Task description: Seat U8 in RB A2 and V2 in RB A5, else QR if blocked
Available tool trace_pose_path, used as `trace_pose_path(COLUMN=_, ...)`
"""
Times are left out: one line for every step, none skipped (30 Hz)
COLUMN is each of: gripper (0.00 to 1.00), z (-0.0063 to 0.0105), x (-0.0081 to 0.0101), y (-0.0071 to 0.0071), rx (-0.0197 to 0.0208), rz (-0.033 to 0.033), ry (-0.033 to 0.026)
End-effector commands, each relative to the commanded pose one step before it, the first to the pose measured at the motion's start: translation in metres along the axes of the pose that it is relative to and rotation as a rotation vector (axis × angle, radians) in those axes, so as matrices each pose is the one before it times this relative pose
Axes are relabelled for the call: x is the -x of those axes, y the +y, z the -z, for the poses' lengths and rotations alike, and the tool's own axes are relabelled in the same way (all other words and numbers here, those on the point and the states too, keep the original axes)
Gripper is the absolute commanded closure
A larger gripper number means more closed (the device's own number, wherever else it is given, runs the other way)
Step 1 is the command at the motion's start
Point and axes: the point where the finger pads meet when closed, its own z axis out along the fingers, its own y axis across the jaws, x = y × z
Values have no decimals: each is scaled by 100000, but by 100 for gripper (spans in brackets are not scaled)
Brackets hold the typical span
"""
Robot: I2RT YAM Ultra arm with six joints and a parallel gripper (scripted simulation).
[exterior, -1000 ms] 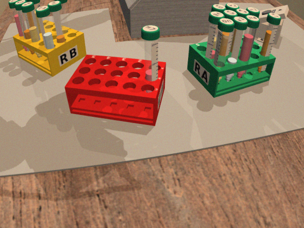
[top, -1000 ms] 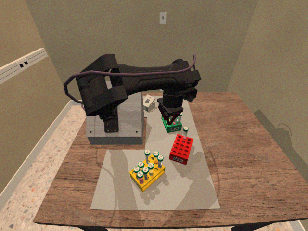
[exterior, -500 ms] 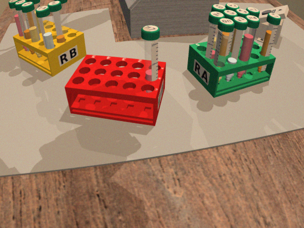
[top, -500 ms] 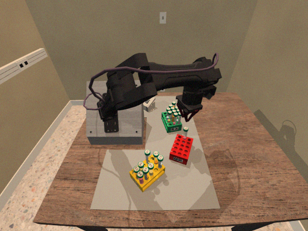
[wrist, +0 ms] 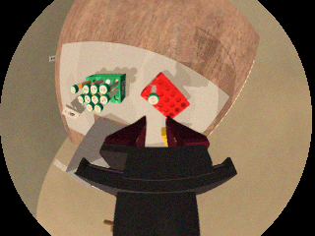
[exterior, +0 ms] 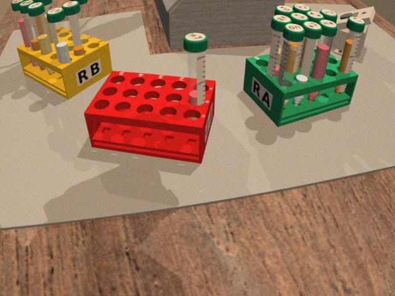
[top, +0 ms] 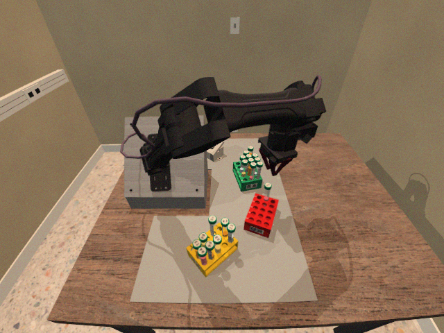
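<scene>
Named tubes U8, V2: could not tell which caps were theirs. Green rack [top: 247, 185] [exterior: 265, 79] [wrist: 121, 89] stood crowded with tubes, red rack [top: 257, 223] [exterior: 143, 122] [wrist: 172, 100] near it, yellow rack [top: 211, 266] [exterior: 88, 57] [wrist: 164, 138] beyond. Pincer [top: 275, 173] [wrist: 156, 119] hung high, part open, empty. Tight caps could make pincer bump neighbours or grab wrong tube.

One second ago, the gripper [top: 274, 173] [wrist: 156, 119] was covering part of the green rack [top: 250, 186] [exterior: 250, 79] [wrist: 122, 81] in the top view. Now it has moved to the right there, and more tube caps [top: 248, 156] [exterior: 299, 17] [wrist: 94, 88] became visible.
</scene>
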Motion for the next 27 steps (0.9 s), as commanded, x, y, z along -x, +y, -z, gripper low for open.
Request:
trace_pose_path(gripper=70, z=792, x=-207, y=774, rx=-469, rz=321, ry=-2577)
trace_pose_path(gripper=70, z=-19, x=-41, y=55, rx=45, rz=3, ry=5)
trace_pose_path(gripper=70, z=-38, x=-37, y=-14, rx=-62, rz=16, ry=16)
trace_pose_path(gripper=70, z=0, x=0, y=0, rx=0, rz=0, ry=0)
trace_pose_path(gripper=70, z=0, x=0, y=0, rx=0, rz=0, ry=0)
trace_pose_path(gripper=70, z=-305, x=22, y=107, rx=-246, rz=1141, ry=331)
trace_pose_path(gripper=70, z=-73, x=-45, y=-144, rx=-261, rz=270, ry=-373)
trace_pose_path(gripper=70, z=-203, x=-17, y=-33, rx=-278, rz=-8, ry=13)
trace_pose_path(gripper=70, z=-555, x=-187, y=-314, rx=38, rz=-863, ry=889)
trace_pose_path(gripper=70, z=-401, x=-107, y=-154, rx=145, rz=-478, ry=497)
trace_pose_path(gripper=70, z=-210, x=-12, y=-4, rx=-7, rz=-2, ry=6)
trace_pose_path(gripper=70, z=-205, x=-7, y=-9, rx=-7, rz=-2, ry=6)
trace_pose_path(gripper=70, z=-197, x=-1, y=-11, rx=-7, rz=-1, ry=6)
trace_pose_path(gripper=70, z=-186, x=6, y=-10, rx=-6, rz=-1, ry=6)
trace_pose_path(gripper=70, z=71, x=136, y=187, rx=-251, rz=617, ry=-631)
trace_pose_path(gripper=70, z=57, x=131, y=172, rx=-229, rz=562, ry=-576)
trace_pose_path(gripper=70, z=-101, x=51, y=47, rx=-69, rz=159, ry=-160)
trace_pose_path(gripper=70, z=-305, x=-55, y=-111, rx=130, rz=-344, ry=357)
trace_pose_path(gripper=70, z=-454, x=-135, y=-224, rx=271, rz=-699, ry=724)
trace_pose_path(gripper=70, z=-302, x=-57, y=-106, rx=113, rz=-303, ry=316)
trace_pose_path(gripper=70, z=0, x=0, y=0, rx=0, rz=0, ry=0)
trace_pose_path(gripper=70, z=0, x=0, y=0, rx=0, rz=0, ry=0)
trace_pose_path(gripper=70, z=317, x=249, y=362, rx=-476, rz=1187, ry=-1219)
trace_pose_path(gripper=70, z=-142, x=11, y=11, rx=-24, rz=46, ry=-44)
trace_pose_path(gripper=70, z=-286, x=-64, y=-91, rx=112, rz=-295, ry=309)
trace_pose_path(gripper=70, z=-437, x=-146, y=-199, rx=251, rz=-648, ry=673)
trace_pose_path(gripper=70, z=-304, x=-70, y=-90, rx=111, rz=-294, ry=308)
